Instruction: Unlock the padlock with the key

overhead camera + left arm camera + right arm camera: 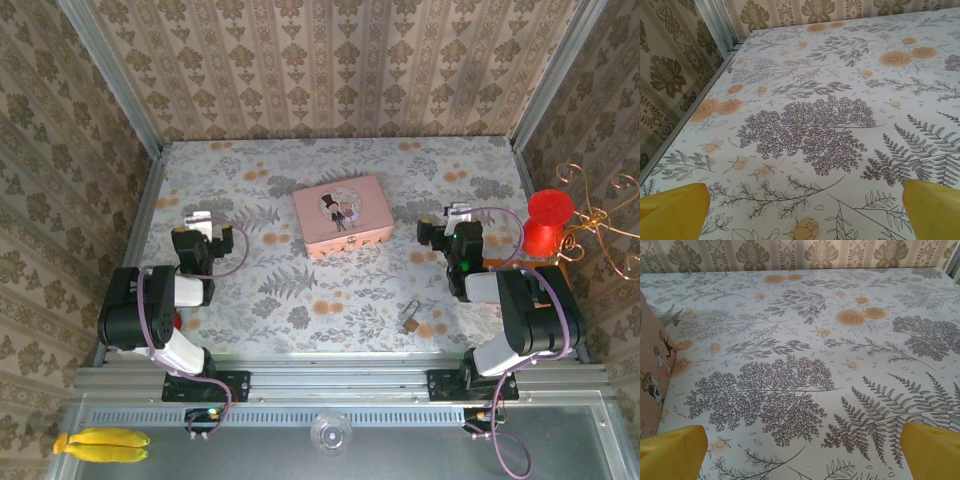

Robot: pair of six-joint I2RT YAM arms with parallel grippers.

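Flanking the pink tin (pixel 343 215), left gripper (pixel 197 218) and right gripper (pixel 458 212) gape.

Setting: robot test cell, dressed as a home.
- Damask wallpaper (pixel 330 70) on three wall panels, held by bare aluminium posts (pixel 110 75).
- Floral cloth (pixel 340 290) laid over the table.
- Two arms (pixel 150 310) bolted to a metal rail (pixel 340 375) (bases at bottom of frame).

The decor is domestic, the framing that of a laboratory.
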